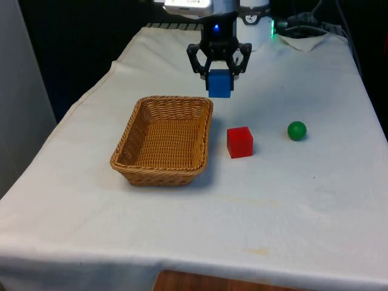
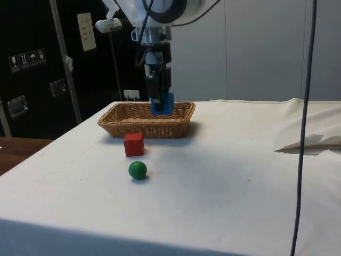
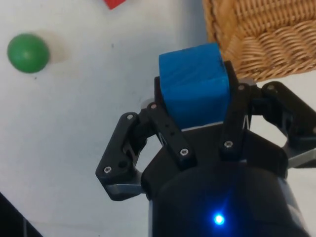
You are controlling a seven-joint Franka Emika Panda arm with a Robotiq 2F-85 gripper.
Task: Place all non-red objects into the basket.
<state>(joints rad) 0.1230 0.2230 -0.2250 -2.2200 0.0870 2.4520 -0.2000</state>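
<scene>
The claw (image 1: pixel 219 77) clamps a blue cube (image 1: pixel 219 83) aloft beside the wicker basket (image 1: pixel 136 121). The block looks light and rigid, its flat opposite faces offering sure purchase.

You see dark cabinets (image 2: pixel 37 80) and a pale wall (image 2: pixel 256 48) behind the white-clothed table (image 2: pixel 224 181).

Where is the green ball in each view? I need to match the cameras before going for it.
Front view: green ball lies on the cloth at the front view's right, beyond the red cube from the basket.
Side view: ball sits nearest the camera, just in front of the cube.
Wrist view: ball lies on the cloth, apart from the gripper and its blue cube.
Shared landmark: the red cube.
</scene>
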